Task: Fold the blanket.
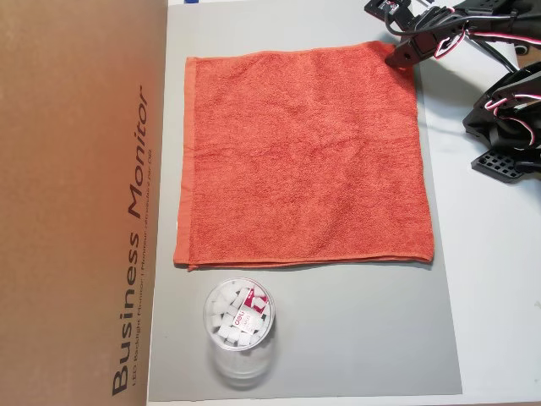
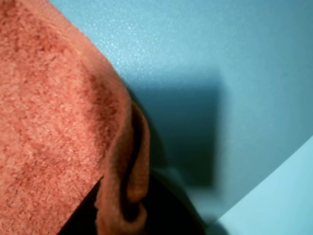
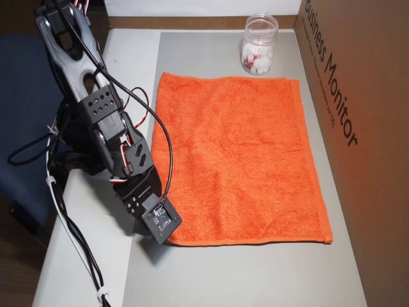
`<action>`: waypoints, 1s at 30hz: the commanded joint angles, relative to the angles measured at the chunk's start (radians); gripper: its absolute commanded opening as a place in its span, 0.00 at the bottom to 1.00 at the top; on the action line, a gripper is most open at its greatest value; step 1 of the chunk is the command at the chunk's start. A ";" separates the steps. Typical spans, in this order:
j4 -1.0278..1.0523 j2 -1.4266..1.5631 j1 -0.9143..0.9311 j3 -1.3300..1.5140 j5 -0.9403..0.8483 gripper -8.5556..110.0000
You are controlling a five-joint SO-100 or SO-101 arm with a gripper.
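The orange-red terry blanket (image 1: 303, 156) is lying spread flat and unfolded on the grey mat (image 1: 355, 338), with no fold made yet. The gripper (image 1: 401, 56) is sitting at the blanket's upper right corner in an overhead view, the same corner that is nearest the arm in the other. In the wrist view the hemmed corner (image 2: 128, 176) is curling up against something dark, so the fingers are probably pinching it, but their tips are hidden and I cannot tell for sure.

The cloth is looking soft, light and limp; it will be draping and dragging rather than holding shape, and its nap should be gripping well. The hemmed corner is the sensible place to hold.

The cardboard monitor box (image 1: 76, 194) is standing just beside the far edge, and the clear plastic jar (image 1: 239, 326) is standing near another edge, so carrying the corner across is calling for a low, controlled arc. Bare mat is lying open beyond the jar.
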 commanded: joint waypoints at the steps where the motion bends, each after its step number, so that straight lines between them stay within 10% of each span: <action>1: 0.005 0.011 0.028 -0.051 -0.008 0.07; 30: 0.163 0.219 -0.002 -0.130 0.011 0.07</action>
